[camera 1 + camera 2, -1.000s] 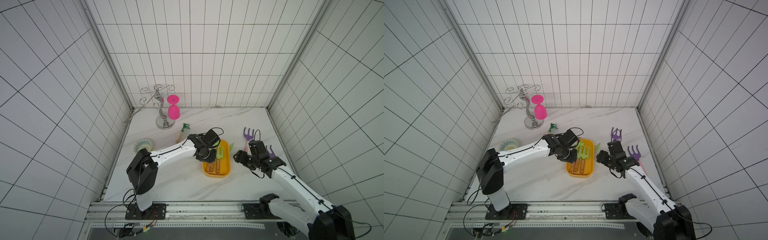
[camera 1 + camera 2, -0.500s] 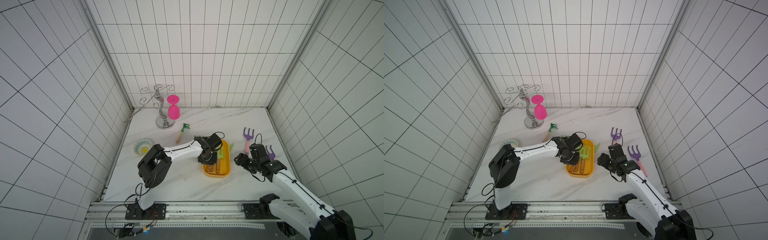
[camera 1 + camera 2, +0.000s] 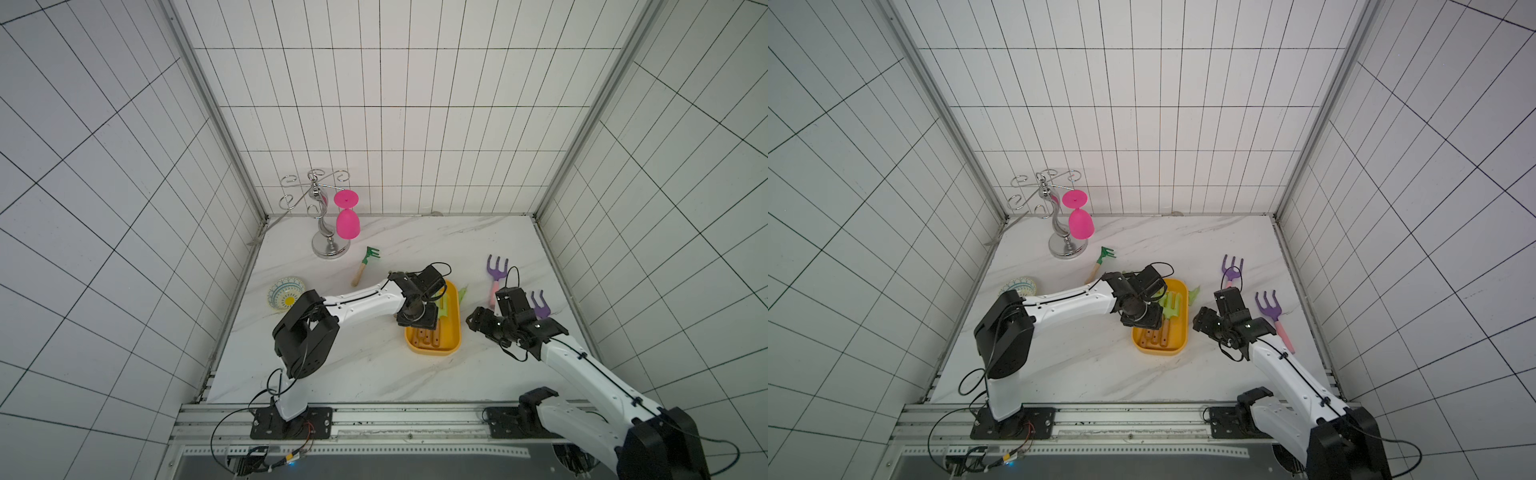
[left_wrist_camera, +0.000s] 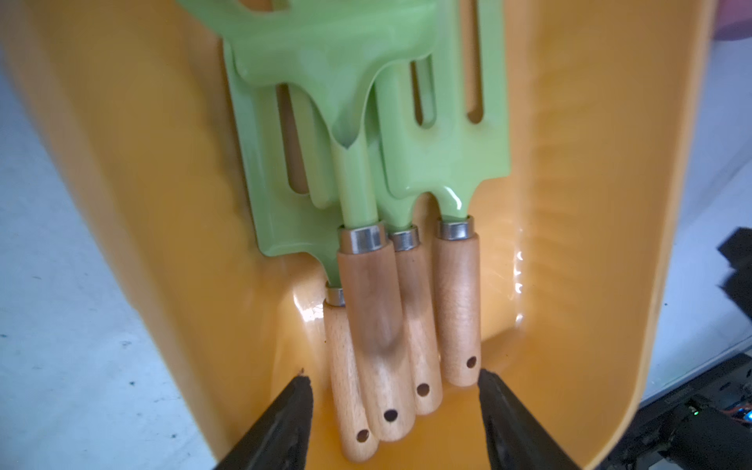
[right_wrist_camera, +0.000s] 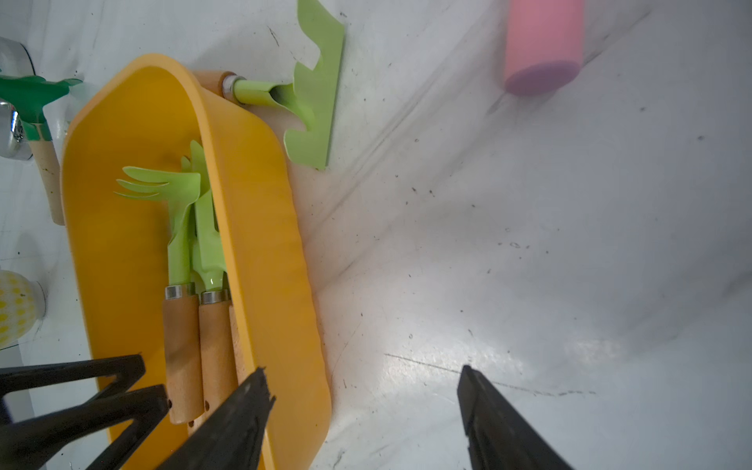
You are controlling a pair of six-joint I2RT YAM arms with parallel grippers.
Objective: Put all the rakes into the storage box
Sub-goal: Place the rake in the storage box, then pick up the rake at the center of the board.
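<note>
Spread apart, the left gripper (image 4: 392,407) hangs over the near end of the storage box (image 4: 590,203), its two dark fingers (image 4: 285,423) standing either side of a bundle of wooden handles without touching them. Four light-green rakes lie inside the box, handles side by side toward the desk's front edge and heads toward the back wall. The top rake (image 4: 362,260) rests across the others, its handle free of the fingers. In both top views the left gripper (image 3: 417,318) covers the box's left side, and the storage box (image 3: 1177,332) sits in the middle of the desk, its long axis running front to back.

To the right of the box, the right gripper (image 5: 362,411) is also spread wide and holds nothing, hovering above bare marble just beside the box's rim (image 5: 260,228).

A fifth light-green rake (image 5: 301,97) lies on the desk outside the box, against its far right corner, handle partly hidden behind the rim. Two purple rakes (image 3: 496,270) (image 3: 1271,309) with pink handles lie near the desk's right edge. A dark-green rake (image 3: 365,264) lies toward the back left, near a chrome stand (image 3: 326,245) carrying an upside-down pink goblet (image 3: 347,222). A patterned bowl (image 3: 284,293) sits by the left edge.
</note>
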